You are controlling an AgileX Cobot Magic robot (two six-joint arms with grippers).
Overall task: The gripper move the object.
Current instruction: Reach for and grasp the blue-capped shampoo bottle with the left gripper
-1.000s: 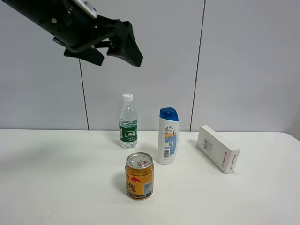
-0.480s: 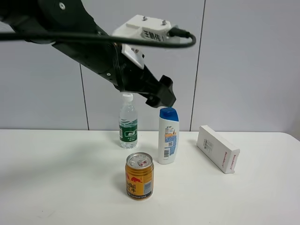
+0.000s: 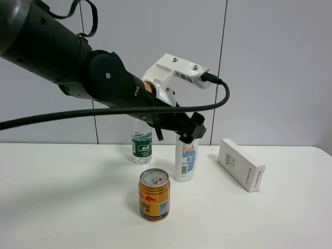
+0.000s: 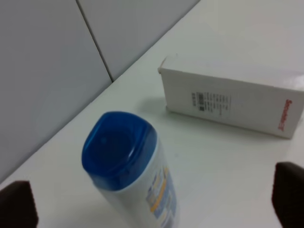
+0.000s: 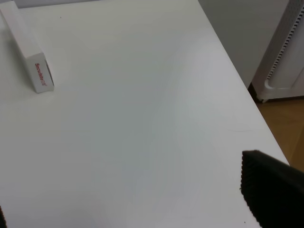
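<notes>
The white shampoo bottle [image 3: 185, 161] with a blue-orange label stands upright on the white table [image 3: 62, 207], behind and to the right of the gold can. My left gripper [image 3: 190, 129] has come down over its top and hides the blue cap in the exterior view. In the left wrist view the blue cap [image 4: 118, 147] lies between the two black fingertips [image 4: 17, 207], which stand wide apart and do not touch it. The left gripper [image 4: 153, 202] is open. My right gripper [image 5: 137, 204] is open and empty over bare table, outside the exterior view.
A gold drink can [image 3: 154, 194] stands in front. A clear water bottle [image 3: 141, 148] with a green label stands behind on the left. A white box [image 3: 241, 164] lies on the right, also in the left wrist view [image 4: 232, 97] and the right wrist view [image 5: 28, 47]. The table's edge [image 5: 242, 95] borders the floor.
The left arm has swung down and to the right from high at the upper left, and its gripper now sits over the shampoo bottle's cap. The objects have not moved.
</notes>
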